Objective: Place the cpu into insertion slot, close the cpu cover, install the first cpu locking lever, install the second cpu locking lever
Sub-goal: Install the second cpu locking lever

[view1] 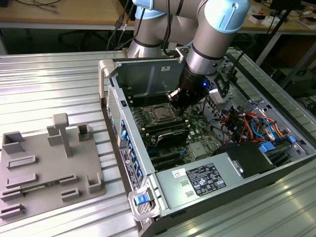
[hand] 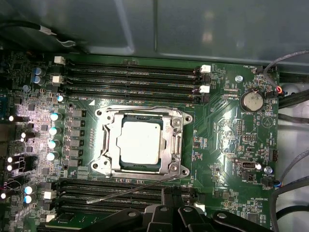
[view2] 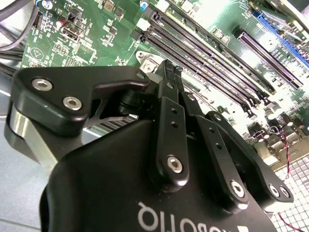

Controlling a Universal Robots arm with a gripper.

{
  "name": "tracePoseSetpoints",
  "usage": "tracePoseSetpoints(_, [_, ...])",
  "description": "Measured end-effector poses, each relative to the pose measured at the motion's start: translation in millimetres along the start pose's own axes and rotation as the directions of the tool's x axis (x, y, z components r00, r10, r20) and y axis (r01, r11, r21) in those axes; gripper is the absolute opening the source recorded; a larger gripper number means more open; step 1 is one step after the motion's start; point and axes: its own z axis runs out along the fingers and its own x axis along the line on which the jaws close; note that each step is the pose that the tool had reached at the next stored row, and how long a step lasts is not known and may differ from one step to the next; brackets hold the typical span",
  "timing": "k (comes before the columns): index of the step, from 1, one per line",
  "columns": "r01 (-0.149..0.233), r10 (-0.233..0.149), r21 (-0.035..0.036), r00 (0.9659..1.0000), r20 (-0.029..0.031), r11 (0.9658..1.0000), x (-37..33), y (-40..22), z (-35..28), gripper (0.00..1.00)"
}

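The cpu (hand: 139, 142), a silvery square, lies in the insertion slot (hand: 103, 157) on the green motherboard. The cpu cover (hand: 173, 145), a silver frame, lies flat over it. One locking lever (hand: 140, 107) runs flat along the socket's edge. The other lever (hand: 130, 191), a thin wire rod, sticks out at an angle across the memory slots. In the exterior view the cpu (view1: 160, 114) sits just to the left of and below my gripper (view1: 177, 98). My gripper (view2: 170, 72) hangs over the board with its fingers (view2: 165, 87) pressed together and nothing between them.
Black memory slots (hand: 130, 77) flank the socket on two sides. A coin battery (hand: 252, 101) sits nearby. The open case holds a power supply (view1: 207, 180), a pale heatsink (view1: 197, 150) and coloured cables (view1: 247, 121). A grey fixture tray (view1: 44, 168) lies on the table at the exterior view's left.
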Motion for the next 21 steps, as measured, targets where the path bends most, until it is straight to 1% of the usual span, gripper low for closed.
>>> tracePoseSetpoints(7, [0.000, 0.000, 0.0000, 1.0000, 0.0000, 1.0000, 0.8, -0.6, 0.0, 0.11])
tracePoseSetpoints(9, [0.000, 0.000, 0.0001, 1.0000, 0.0000, 1.0000, 3.2, -0.5, -0.1, 0.11])
tracePoseSetpoints(11, [0.000, 0.000, 0.0000, 1.0000, 0.0000, 1.0000, 7.8, -0.2, -0.1, 0.11])
tracePoseSetpoints(14, [0.000, 0.000, 0.0001, 1.0000, 0.0000, 1.0000, 12.6, 0.1, -0.2, 0.11])
tracePoseSetpoints(21, [0.000, 0.000, 0.0001, 1.0000, 0.0001, 1.0000, 21.7, 0.7, -0.2, 0.11])
